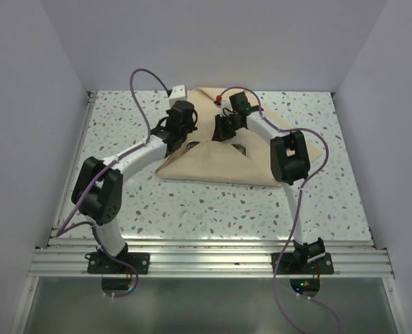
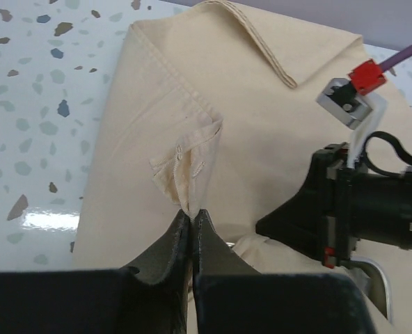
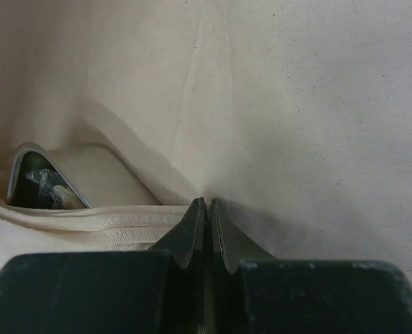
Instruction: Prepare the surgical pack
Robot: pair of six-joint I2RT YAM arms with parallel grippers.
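The left gripper (image 2: 192, 212) is pinching a puckered hem corner of the tan cloth (image 1: 213, 163), fingers squeezed together on it. The cloth is lying bundled at the far middle of the speckled table (image 1: 262, 209), hiding all but a rim of the steel tray (image 3: 17, 170). The right gripper (image 3: 207, 203) is clamping a cloth fold, fingers pressed tight.

Top camera looks down from behind; both wrist cameras hug the cloth (image 1: 213, 167).
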